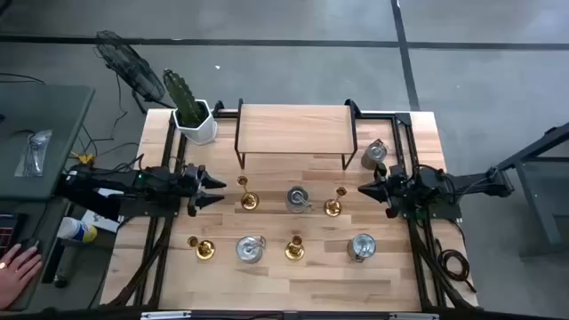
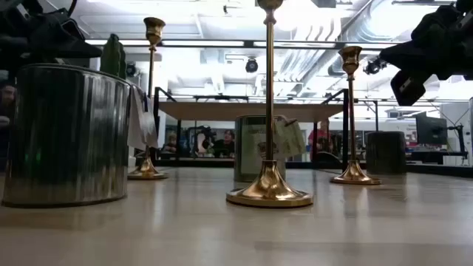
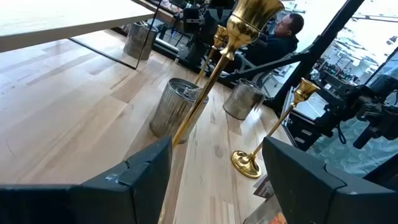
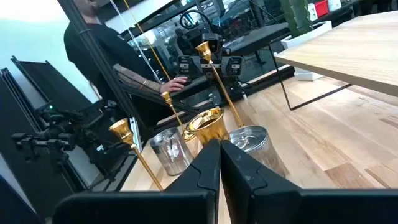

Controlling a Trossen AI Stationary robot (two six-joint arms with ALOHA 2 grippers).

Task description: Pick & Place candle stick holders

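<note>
Several gold candlesticks stand upright on their round bases on the wooden table: two in a middle row (image 1: 247, 201) (image 1: 333, 206) and two in a near row (image 1: 203, 248) (image 1: 295, 247). Silver cup holders stand between them (image 1: 298, 198) (image 1: 250, 249) (image 1: 363, 246), and one stands at the far right (image 1: 375, 153). My left gripper (image 1: 218, 188) is open and level, just left of the middle-left candlestick (image 3: 211, 74), whose stem rises ahead of its fingers (image 3: 217, 149). My right gripper (image 1: 363, 188) is shut, just right of the middle-right candlestick (image 4: 208, 124).
A low wooden shelf on black legs (image 1: 293, 129) stands at the far middle. A white pot with a green cactus (image 1: 196, 120) sits at the far left corner. A person's hand (image 1: 18, 267) rests beside the table at the near left. People sit in the room beyond.
</note>
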